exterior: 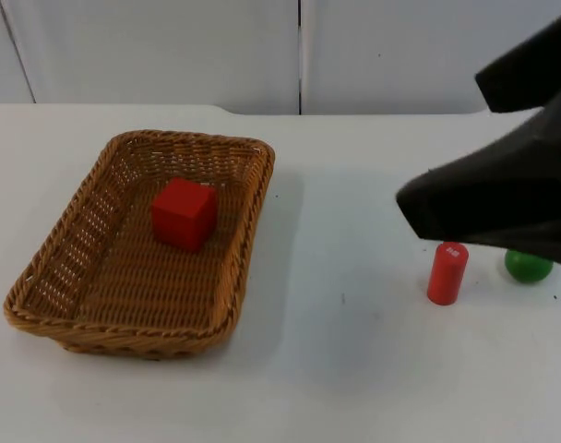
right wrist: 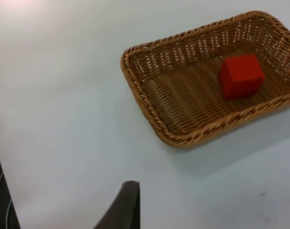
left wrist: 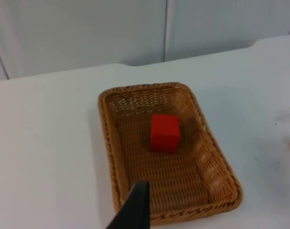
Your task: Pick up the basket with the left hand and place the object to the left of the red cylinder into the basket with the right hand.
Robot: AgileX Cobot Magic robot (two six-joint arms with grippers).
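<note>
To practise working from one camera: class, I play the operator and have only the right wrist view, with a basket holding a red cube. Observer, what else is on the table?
Observer: A red cylinder stands upright, well to the right of the basket in the top view, with a green round object beside it.
Operator: Where is the left end effector?
Observer: The left end effector hangs high up, well away from the basket, which rests on the table.
Operator: And my arm?
Observer: The right arm, carrying the right end effector, hangs above the cylinder.
</note>
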